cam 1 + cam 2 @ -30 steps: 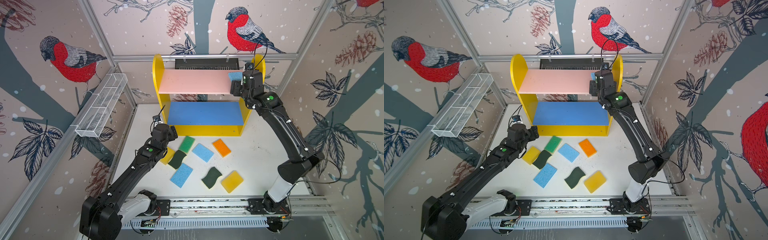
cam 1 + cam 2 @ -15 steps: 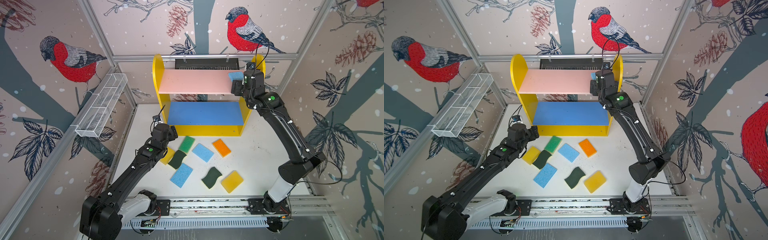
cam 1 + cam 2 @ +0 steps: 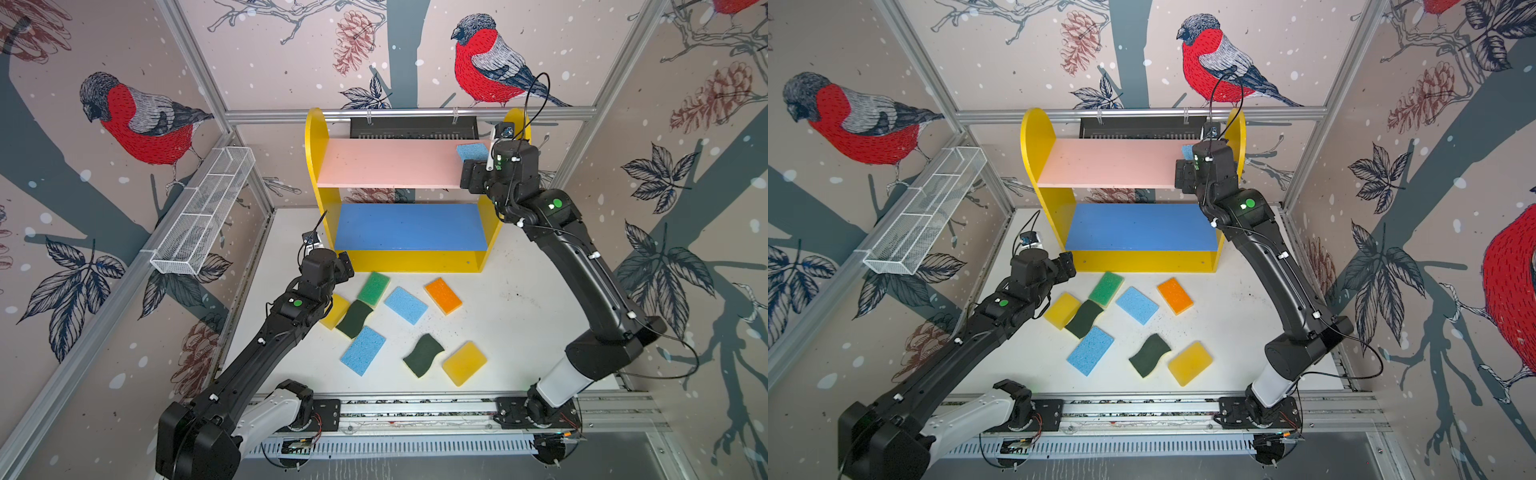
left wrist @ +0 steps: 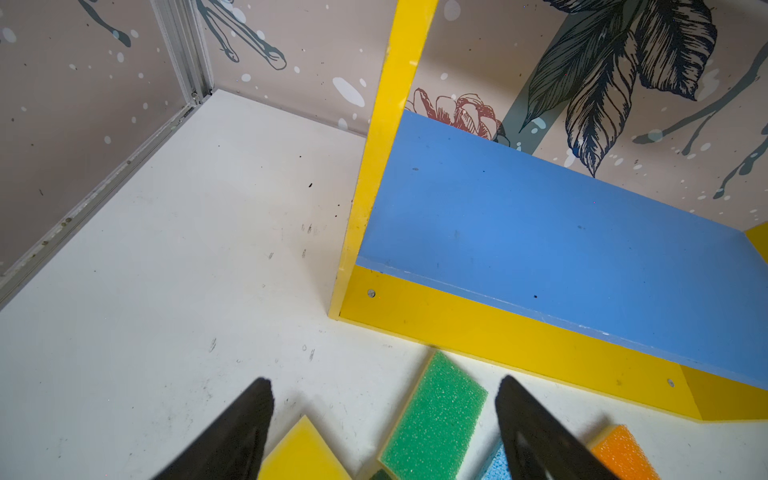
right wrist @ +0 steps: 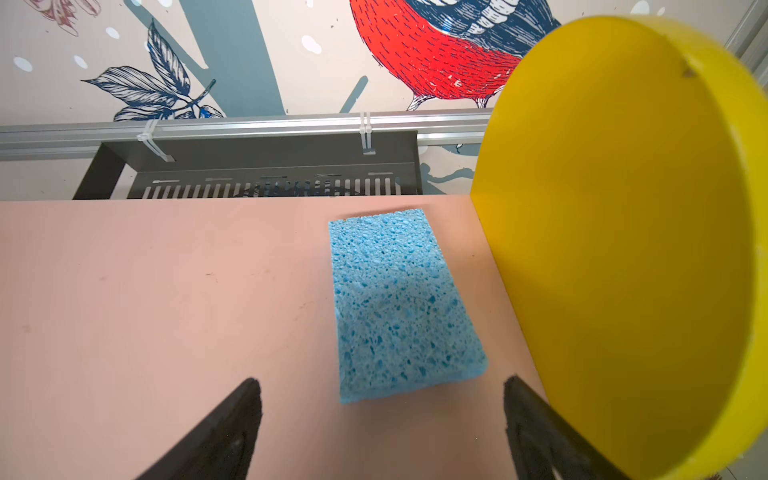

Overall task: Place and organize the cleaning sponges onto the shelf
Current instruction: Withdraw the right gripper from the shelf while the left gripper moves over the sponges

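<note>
Right gripper point(image 5: 381, 380): jaws a shade wider apart than a second ago. Right arm point(image 3: 582, 266) has eased back and slightly to the right, away from the pink upper board point(image 5: 166, 311). The fingertips point(image 5: 232, 415) now flank only the near end of the light blue sponge point(image 5: 399, 303), not touching it.

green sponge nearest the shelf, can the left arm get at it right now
Probably yes. The left arm hovers beside the green sponge, jaws open and empty, and the sponge's top shows clear. The dark scourer at its near corner may crowd one jaw.
</note>
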